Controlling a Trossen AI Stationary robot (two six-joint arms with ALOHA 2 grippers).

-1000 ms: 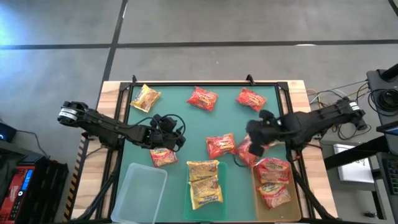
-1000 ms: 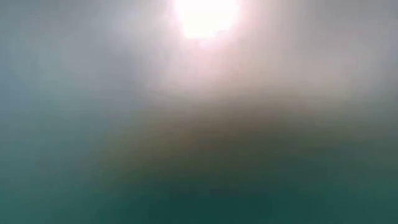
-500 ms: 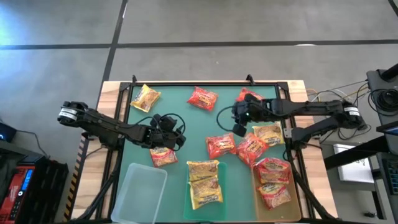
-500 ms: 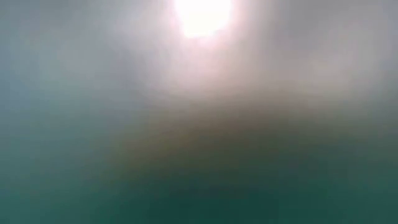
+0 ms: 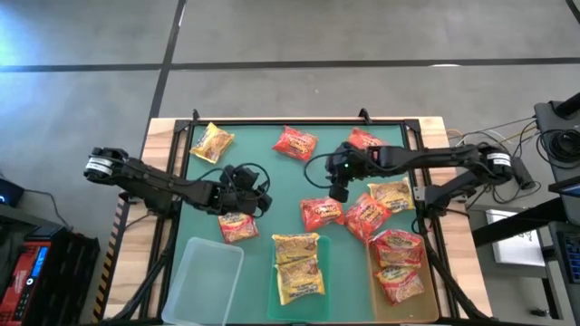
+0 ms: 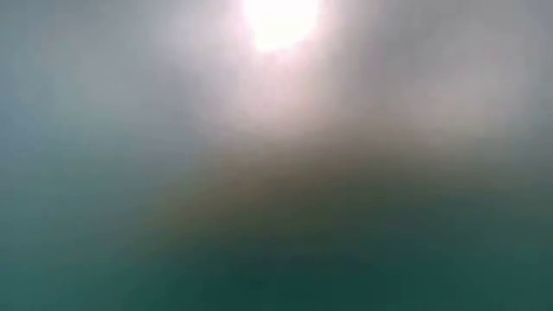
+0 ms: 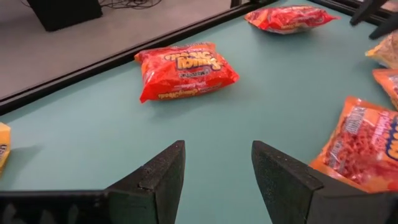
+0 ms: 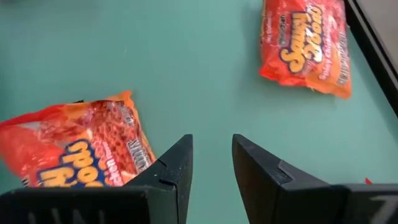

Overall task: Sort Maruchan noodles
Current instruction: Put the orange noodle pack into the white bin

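Ramen packets lie flat on the green mat [image 5: 272, 181]. My right gripper [image 5: 337, 188] hovers open over the mat's middle. In its wrist view the open fingers [image 8: 211, 146] stand beside a red-orange packet [image 8: 81, 149], with a red packet [image 8: 308, 43] farther off. My left gripper [image 5: 254, 195] is open too, low over the mat's left part and just beyond a red-orange packet [image 5: 237, 226]. Its wrist view shows bare mat between the fingers [image 7: 217, 158], a red packet [image 7: 186, 70] ahead and a red-orange one [image 7: 367, 146] to the side. The low view is a blur.
Three trays line the near edge: an empty clear one [image 5: 201, 272], one holding yellow packets [image 5: 297, 267] and one holding red-orange packets [image 5: 397, 267]. Loose on the mat are yellow packets [image 5: 213, 142] [image 5: 391, 195], red ones [image 5: 295, 142] [image 5: 364, 140] and red-orange ones [image 5: 322, 211] [image 5: 367, 217].
My right gripper has swung from beside the right-hand tray toward the table's left and slightly toward the far edge. It now stands over the mat's middle, and a yellow packet that its arm had covered shows again.
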